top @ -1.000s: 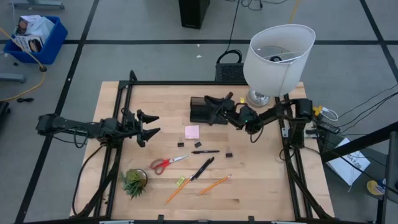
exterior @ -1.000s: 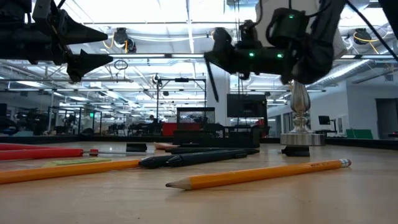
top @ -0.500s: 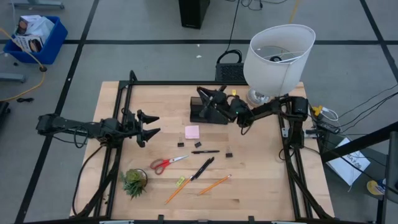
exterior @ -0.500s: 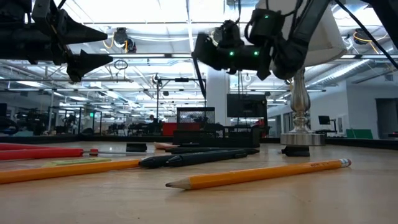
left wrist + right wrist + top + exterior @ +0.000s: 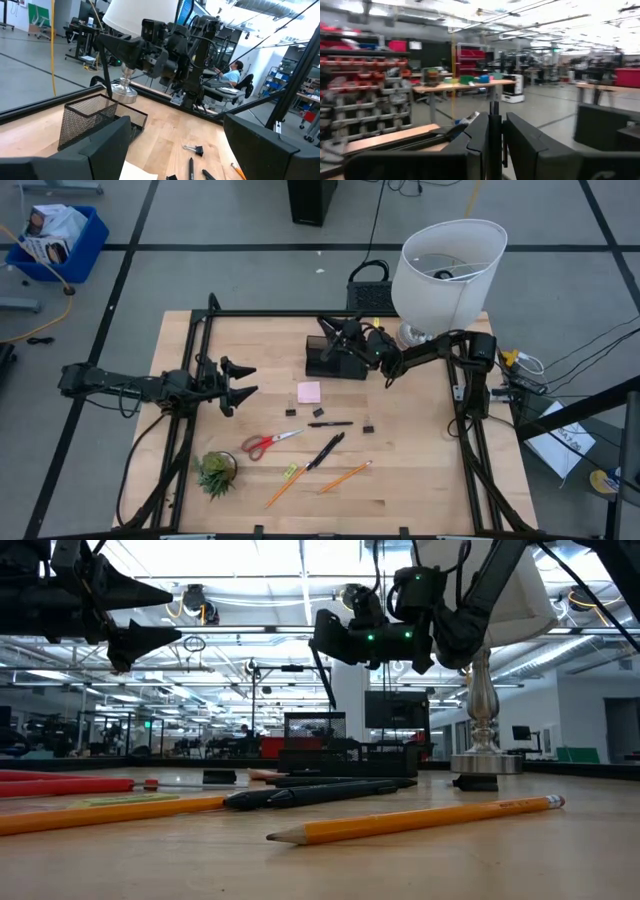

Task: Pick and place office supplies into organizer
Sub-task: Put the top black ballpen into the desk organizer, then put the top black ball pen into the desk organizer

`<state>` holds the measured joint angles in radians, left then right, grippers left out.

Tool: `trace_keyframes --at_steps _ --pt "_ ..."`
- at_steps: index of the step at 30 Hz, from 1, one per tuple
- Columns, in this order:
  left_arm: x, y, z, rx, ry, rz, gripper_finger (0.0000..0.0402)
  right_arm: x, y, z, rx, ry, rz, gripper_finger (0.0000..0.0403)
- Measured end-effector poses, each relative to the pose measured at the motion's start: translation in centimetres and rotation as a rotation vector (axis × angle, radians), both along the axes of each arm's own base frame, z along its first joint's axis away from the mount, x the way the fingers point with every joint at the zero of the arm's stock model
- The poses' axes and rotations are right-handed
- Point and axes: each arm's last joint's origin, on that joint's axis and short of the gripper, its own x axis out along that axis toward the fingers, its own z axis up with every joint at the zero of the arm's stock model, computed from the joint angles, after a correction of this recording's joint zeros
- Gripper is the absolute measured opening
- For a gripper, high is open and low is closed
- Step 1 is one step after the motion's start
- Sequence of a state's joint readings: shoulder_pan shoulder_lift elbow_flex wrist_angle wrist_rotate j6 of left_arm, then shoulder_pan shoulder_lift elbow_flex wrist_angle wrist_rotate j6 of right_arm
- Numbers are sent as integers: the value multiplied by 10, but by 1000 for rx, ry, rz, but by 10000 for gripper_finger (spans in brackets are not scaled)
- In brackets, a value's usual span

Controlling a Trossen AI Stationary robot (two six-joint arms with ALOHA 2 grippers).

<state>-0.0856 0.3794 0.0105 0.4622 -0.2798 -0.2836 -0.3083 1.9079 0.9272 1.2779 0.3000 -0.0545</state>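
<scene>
A: What changed? B: Your right gripper (image 5: pixel 338 337), clenched on a black pen (image 5: pixel 493 131), has swung over the organizer (image 5: pixel 328 360) near the tabletop's far edge; drop seems next; left gripper (image 5: pixel 240 380) hangs released.

The lamp (image 5: pixel 446 272) crowds the organizer (image 5: pixel 331 358) on one side; its other sides stand clear.

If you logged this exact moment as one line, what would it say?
right gripper: shut on pen, above organizer | left gripper: open, waiting at table's left | scissors, pencils: on table
</scene>
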Motion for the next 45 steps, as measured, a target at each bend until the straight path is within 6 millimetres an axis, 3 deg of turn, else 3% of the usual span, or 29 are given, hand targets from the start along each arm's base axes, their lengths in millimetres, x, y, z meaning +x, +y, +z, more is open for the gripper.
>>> trace_keyframes --at_steps 17,27,33,38,45 --pt "0 0 0 -1 1 6 324 1 -2 -11 41 110 12 59" --pt "0 0 0 1 1 8 324 2 -2 -15 67 142 46 84" --pt "0 0 0 8 -2 10 324 2 -1 -19 108 156 71 123" --pt "0 0 0 10 -1 10 324 6 9 -23 125 194 149 144" --pt "0 0 0 15 3 10 324 14 39 -31 132 288 275 145"
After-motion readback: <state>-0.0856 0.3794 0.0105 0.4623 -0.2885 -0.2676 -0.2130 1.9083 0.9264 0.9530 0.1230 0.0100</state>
